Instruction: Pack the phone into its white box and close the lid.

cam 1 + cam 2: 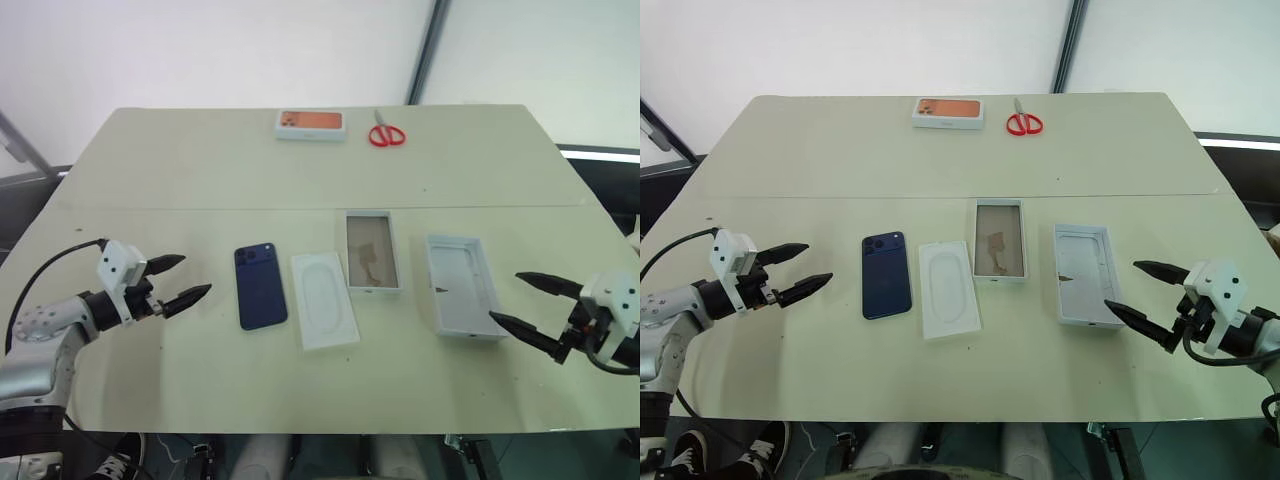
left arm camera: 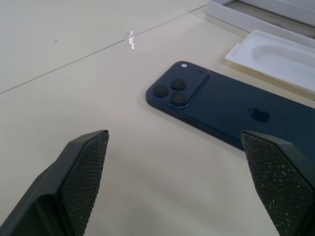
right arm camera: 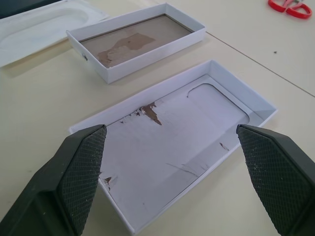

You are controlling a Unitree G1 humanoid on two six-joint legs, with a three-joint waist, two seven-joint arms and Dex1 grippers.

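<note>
One phone (image 1: 260,285) lies back-up on the table (image 1: 200,170), left of centre. To its right in a row lie one insert tray (image 1: 323,299), one white box (image 1: 372,251) and one lid (image 1: 463,285), inside up. At the far edge sit one orange-pictured box (image 1: 310,123) and one pair of scissors (image 1: 386,134). The left gripper (image 1: 178,281) and the right gripper (image 1: 528,302) hover with jaws spread, empty.

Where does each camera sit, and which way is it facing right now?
Head pair: up high, looking down the table; both arms, open left hand and right hand show.
Left wrist: along its fingers at the phone.
Right wrist: along its fingers at the lid and white box.
Shared: the insert tray.
</note>
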